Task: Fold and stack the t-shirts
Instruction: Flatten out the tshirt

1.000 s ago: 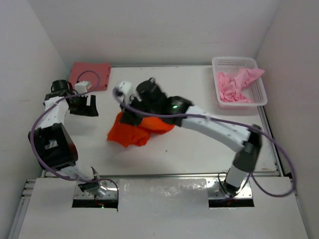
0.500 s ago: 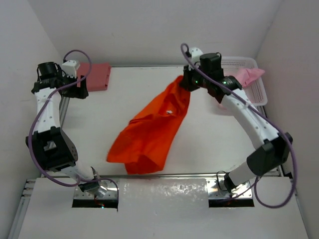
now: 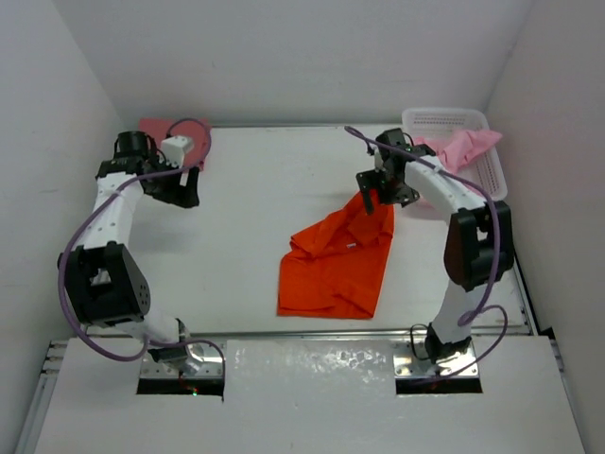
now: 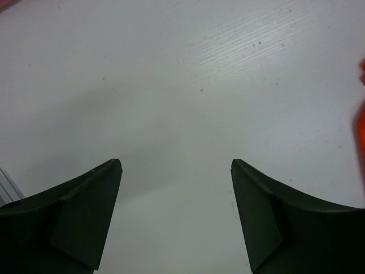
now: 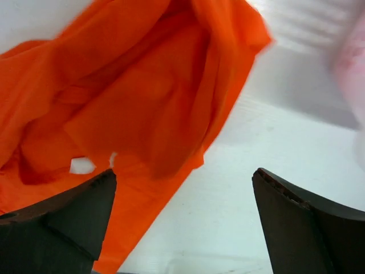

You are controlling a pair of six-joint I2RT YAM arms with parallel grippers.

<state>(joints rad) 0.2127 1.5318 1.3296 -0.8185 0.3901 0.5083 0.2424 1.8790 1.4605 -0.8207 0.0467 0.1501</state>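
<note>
The orange t-shirt (image 3: 336,270) lies loosely spread on the table right of centre, its top corner under my right gripper (image 3: 386,197). In the right wrist view the orange t-shirt (image 5: 142,103) fills the upper left and my right gripper (image 5: 183,171) stands wide open above it, holding nothing. The light pink t-shirt (image 3: 461,149) hangs crumpled over the white basket (image 3: 444,117) at the back right. The rose-red t-shirt (image 3: 156,127) lies at the back left, partly hidden by my left arm. My left gripper (image 3: 180,189) (image 4: 175,165) is open over bare table.
White walls close in the table on the left, back and right. The pink cloth (image 5: 351,63) shows as a blur at the right edge of the right wrist view. A sliver of orange cloth (image 4: 361,125) shows at the right edge of the left wrist view.
My right gripper has opened and let go of the orange t-shirt, which has dropped from hanging stretched to lying on the table. The left arm has shifted slightly right and nearer.
</note>
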